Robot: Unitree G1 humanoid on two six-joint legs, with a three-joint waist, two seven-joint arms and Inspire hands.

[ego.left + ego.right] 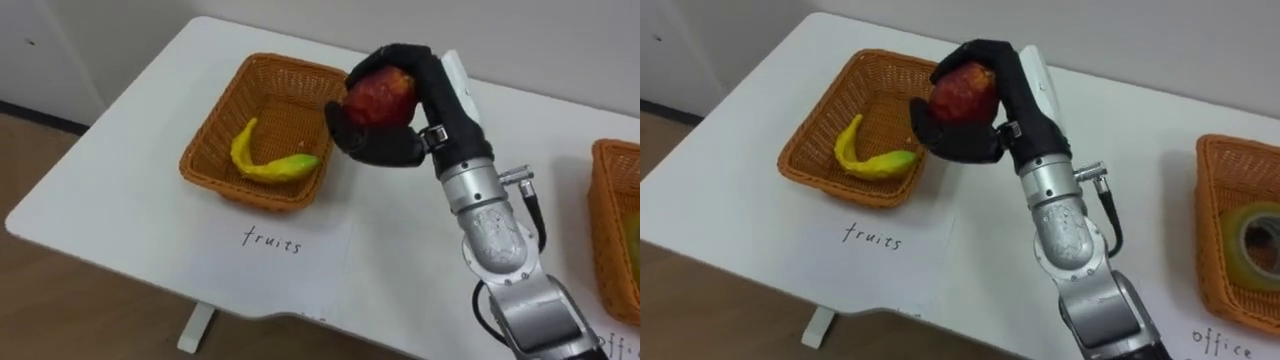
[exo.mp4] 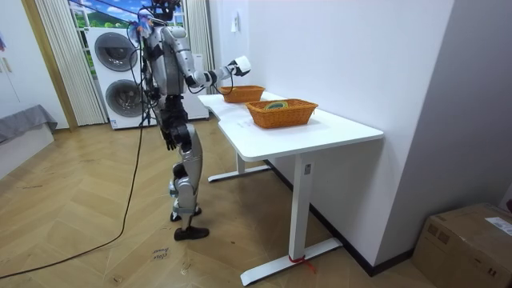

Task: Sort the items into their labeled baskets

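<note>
**Right hand.** The robot's right hand (image 1: 385,140) is curled round a round red apple (image 1: 380,97). The fingers are wrapped over its top and the thumb is closed beneath, so the fruit is gripped and carried clear of the table.

**Position.** The apple is held above the right rim of the orange woven wicker fruit basket (image 1: 240,190), at its far corner, and has not yet been lowered inside. A curved yellow-green banana (image 1: 265,165) is lying on that basket's floor, left of the hand and nearer the front wall.

**Arm pose.** The forearm is extended from the lower right towards the basket. The back of the hand is turned up and to the right, and the palm is faced towards the basket's interior.

**Step in hand.** Judged as placing the apple. It is advised that:
- the hand be carried a little further left, past the rim;
- it be lowered close to the basket floor beside the banana before the fingers are opened, so the apple is not dropped on the rim and allowed to roll.

**Surroundings.**
- A handwritten white paper label (image 1: 272,240) is laid just in front of the basket on the white rounded table (image 1: 120,190).
- A second orange wicker basket (image 1: 1225,240) is set well to the right, with a tape roll (image 1: 1252,235) inside.

**Left hand.** The left hand (image 2: 170,140) is seen hanging beside the hip.
</note>
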